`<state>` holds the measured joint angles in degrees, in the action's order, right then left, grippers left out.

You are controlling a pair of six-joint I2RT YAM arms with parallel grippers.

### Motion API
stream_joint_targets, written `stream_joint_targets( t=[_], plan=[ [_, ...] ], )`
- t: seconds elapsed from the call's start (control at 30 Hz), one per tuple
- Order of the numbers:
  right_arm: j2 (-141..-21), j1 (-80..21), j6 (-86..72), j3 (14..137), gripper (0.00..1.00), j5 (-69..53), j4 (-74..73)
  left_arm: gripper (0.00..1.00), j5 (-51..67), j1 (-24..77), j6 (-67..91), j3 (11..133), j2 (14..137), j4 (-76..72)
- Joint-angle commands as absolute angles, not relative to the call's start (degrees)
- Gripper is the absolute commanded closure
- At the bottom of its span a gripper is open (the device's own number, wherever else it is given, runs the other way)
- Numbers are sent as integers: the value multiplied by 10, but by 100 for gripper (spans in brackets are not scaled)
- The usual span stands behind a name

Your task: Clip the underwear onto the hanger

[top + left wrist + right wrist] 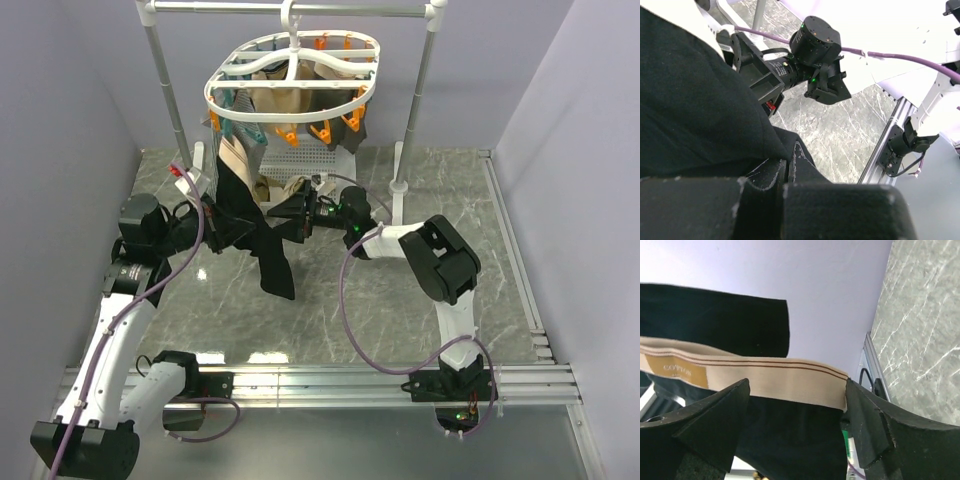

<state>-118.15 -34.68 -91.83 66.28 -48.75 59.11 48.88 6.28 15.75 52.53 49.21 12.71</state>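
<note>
Left end effector (220, 225) clamped on the black underwear (265, 250); garment lifted, one leg hanging toward the counter (420, 320). Right end effector (796, 390): jaws apart, straddling the beige waistband, contact unclear. Beyond, the white hanger (290, 80) hooked on the rail (340, 9).

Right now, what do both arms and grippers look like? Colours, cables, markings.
Left arm and right arm: white links, black joint housings, a purple cable looped along each. Small green light glows on the right wrist. Left gripper and right gripper: matte black, wedge-shaped fingers, scuffed pale at the edges. No readable markings.
</note>
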Motion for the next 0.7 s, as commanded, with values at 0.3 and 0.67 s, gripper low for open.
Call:
stream_joint_targets(
  t=[0.3,0.67],
  plan=[
    [-1216,-359,-1047,666,10,-482,657,100,511,60,173,546,497,84],
    [-1145,-289,-980,633,94,-460,705,100,469,60,163,511,478,144]
  ],
)
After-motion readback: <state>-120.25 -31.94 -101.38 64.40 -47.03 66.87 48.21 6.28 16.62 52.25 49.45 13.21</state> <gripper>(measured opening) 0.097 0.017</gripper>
